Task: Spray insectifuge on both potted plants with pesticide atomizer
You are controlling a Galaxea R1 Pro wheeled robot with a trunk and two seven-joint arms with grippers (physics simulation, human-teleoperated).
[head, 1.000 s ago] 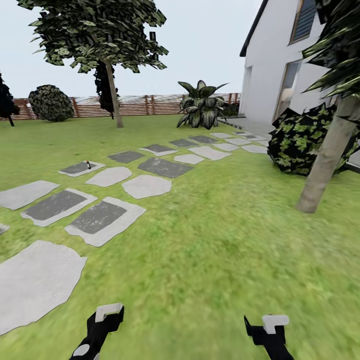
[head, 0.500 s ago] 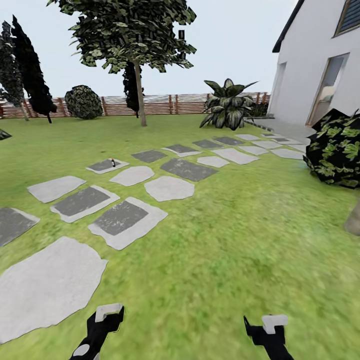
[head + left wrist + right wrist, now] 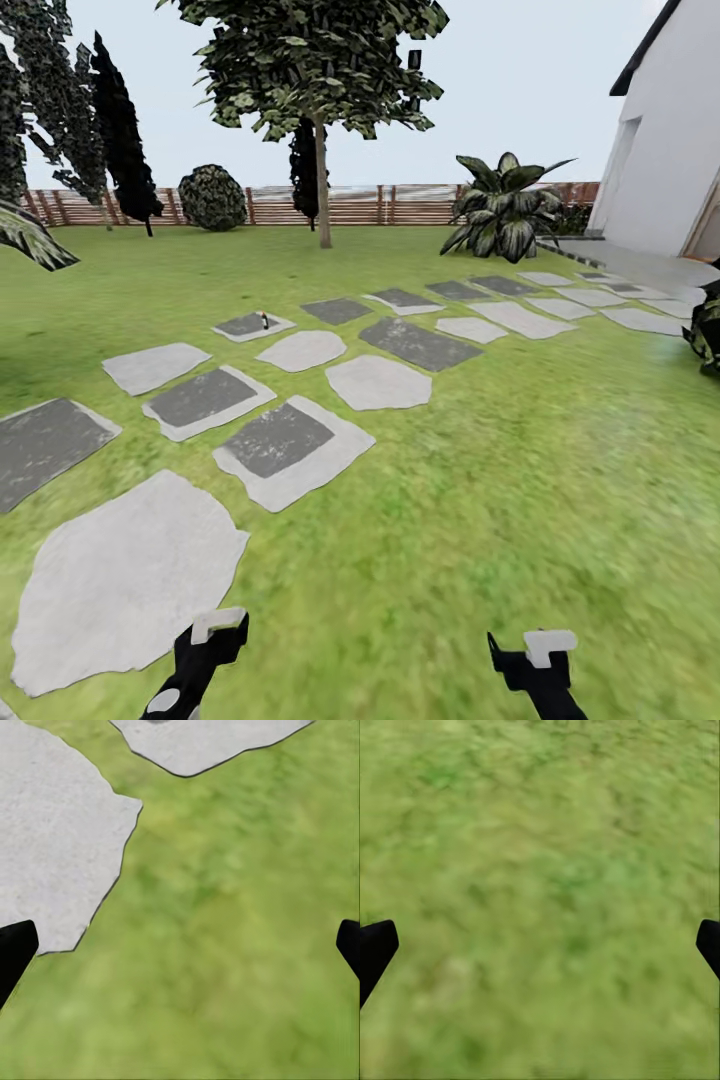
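While over lawn [image 3: 450,480], left pincer [image 3: 180,945] and right pincer [image 3: 540,945] hang low, both released, empty.

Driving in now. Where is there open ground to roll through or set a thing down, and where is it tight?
Open: the lawn right of the stepping stones, up to the white house, and the big pale slab by the left gripper. Occupied: the far slab carrying the pesticide atomizer. Tight: the dark shrub at the right edge.
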